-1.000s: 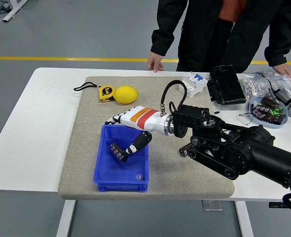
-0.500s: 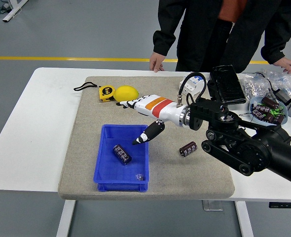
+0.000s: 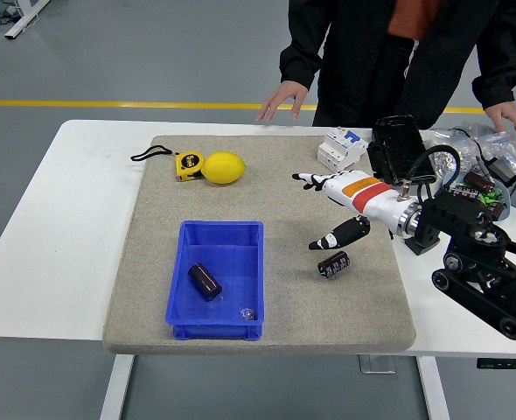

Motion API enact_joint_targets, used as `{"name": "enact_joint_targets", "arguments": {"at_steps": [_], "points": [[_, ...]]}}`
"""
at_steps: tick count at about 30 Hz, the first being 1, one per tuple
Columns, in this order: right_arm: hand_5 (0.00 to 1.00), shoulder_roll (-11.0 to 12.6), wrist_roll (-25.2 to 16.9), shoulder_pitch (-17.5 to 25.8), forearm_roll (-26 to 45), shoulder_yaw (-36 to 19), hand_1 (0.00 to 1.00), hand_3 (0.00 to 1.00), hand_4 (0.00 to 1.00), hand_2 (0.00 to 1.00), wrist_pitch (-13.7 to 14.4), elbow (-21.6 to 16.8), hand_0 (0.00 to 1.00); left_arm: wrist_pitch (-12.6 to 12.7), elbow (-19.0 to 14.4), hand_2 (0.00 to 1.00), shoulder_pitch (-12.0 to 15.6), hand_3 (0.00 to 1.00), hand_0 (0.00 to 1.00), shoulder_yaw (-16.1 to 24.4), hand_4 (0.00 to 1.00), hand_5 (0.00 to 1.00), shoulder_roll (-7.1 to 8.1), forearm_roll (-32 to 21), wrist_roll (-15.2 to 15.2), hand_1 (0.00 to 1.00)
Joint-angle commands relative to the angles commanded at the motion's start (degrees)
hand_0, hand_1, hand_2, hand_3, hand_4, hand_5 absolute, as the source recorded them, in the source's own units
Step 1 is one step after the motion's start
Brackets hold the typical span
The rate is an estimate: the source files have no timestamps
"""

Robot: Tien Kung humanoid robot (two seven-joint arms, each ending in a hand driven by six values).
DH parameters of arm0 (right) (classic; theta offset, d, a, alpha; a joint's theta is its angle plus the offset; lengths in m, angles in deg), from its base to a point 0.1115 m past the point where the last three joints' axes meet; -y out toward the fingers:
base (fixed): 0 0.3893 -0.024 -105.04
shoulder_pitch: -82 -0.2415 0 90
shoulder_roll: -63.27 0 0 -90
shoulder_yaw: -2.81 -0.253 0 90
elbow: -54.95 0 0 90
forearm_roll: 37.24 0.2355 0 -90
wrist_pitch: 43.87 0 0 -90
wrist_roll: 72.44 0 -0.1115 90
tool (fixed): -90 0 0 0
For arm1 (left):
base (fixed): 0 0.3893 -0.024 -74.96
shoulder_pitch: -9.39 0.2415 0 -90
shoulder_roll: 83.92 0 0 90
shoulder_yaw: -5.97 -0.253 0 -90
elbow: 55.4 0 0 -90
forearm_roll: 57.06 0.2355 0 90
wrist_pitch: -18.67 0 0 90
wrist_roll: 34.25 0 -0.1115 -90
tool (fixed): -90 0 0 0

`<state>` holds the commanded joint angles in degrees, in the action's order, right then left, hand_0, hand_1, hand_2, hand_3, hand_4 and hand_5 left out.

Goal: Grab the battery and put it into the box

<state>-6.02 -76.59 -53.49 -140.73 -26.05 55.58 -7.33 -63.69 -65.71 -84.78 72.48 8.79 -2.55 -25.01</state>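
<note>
The robot's right hand [image 3: 341, 210] is hovering over the right half of the mat, right of frame centre, its fingers spread and stretched toward the left, its thumb pointing down and left, and it is gripping nothing. Its white wrist with orange and red bands is joining a black arm [image 3: 481, 262] that is coming in from the lower right of the frame. The left arm is not showing.

Just below the thumb, a dark cylindrical battery [image 3: 333, 263] is lying on its side on the grey mat [image 3: 153, 262], apart from the hand. Further left, in the lower centre-left of the frame, a blue box [image 3: 184, 324] is sitting on the mat, and a second battery [image 3: 204, 281] is lying tilted inside it. A small clear object, too small to identify, is resting in the box's lower right corner.

In the upper left of the mat, a yellow lemon [image 3: 224, 167] is sitting just beside a yellow tape measure [image 3: 188, 164]. At the mat's upper right edge, a white breaker block [image 3: 339, 148] is standing next to a black case [image 3: 400, 149]. At the far right of the white surface [image 3: 48, 245], a bowl [image 3: 499, 206] of small parts and clear bags are partly hiding behind the arm.

At the top of the frame a person in dark clothing is standing, one hand [image 3: 282, 100] resting at the surface's far edge and the other hand [image 3: 512, 117] over the bags at upper right.
</note>
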Motion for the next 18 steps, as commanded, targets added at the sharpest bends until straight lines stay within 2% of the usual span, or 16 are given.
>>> {"name": "enact_joint_targets", "arguments": {"at_steps": [2,3,8,9,11,14,15,18], "points": [[0.435,0.4,1.9,2.3,-0.2,-2.0,0.713,0.897,0.969,0.762,2.3,-0.5,0.697,0.0,0.0,0.738,-0.1,0.639,0.765,0.1,0.713,0.623,-0.07,0.1,0.0,0.715],[0.423,0.5,2.5,2.9,-0.3,-2.5,0.569,0.737,0.962,0.664,3.3,-0.7,0.461,0.0,0.0,0.739,-0.1,0.639,0.765,0.1,0.712,0.623,-0.09,0.1,0.0,0.715],[0.423,0.8,9.0,8.8,1.5,-8.3,0.569,0.737,0.962,0.664,11.0,-3.2,0.461,0.1,0.0,0.739,-0.5,0.639,0.765,0.4,0.712,0.623,-0.39,0.4,0.1,0.715],[0.516,0.7,10.8,10.1,2.3,-9.6,0.552,0.787,0.998,0.664,12.5,-4.0,0.467,0.1,0.0,0.741,-0.5,0.638,0.763,0.3,0.711,0.624,-0.38,0.3,0.1,0.715],[0.516,0.3,13.5,12.2,3.4,-11.5,0.552,0.787,0.998,0.664,14.8,-5.3,0.467,0.1,0.0,0.741,-0.5,0.638,0.763,0.4,0.711,0.624,-0.39,0.3,0.1,0.715],[0.516,-1.8,16.8,16.4,4.9,-14.9,0.552,0.787,0.998,0.664,19.8,-7.0,0.467,0.0,0.0,0.741,-0.6,0.638,0.763,0.4,0.711,0.624,-0.42,0.4,0.0,0.715],[0.463,-2.8,17.3,17.6,5.3,-15.7,0.519,0.779,0.998,0.653,21.6,-7.3,0.456,0.0,0.0,0.74,-0.6,0.638,0.764,0.3,0.711,0.625,-0.44,0.3,0.0,0.716],[0.463,-5.4,18.3,20.7,4.9,-16.5,0.519,0.779,0.998,0.653,25.9,-7.5,0.456,0.1,0.0,0.74,-0.6,0.638,0.764,0.5,0.711,0.625,-0.58,0.3,0.0,0.716]]}}
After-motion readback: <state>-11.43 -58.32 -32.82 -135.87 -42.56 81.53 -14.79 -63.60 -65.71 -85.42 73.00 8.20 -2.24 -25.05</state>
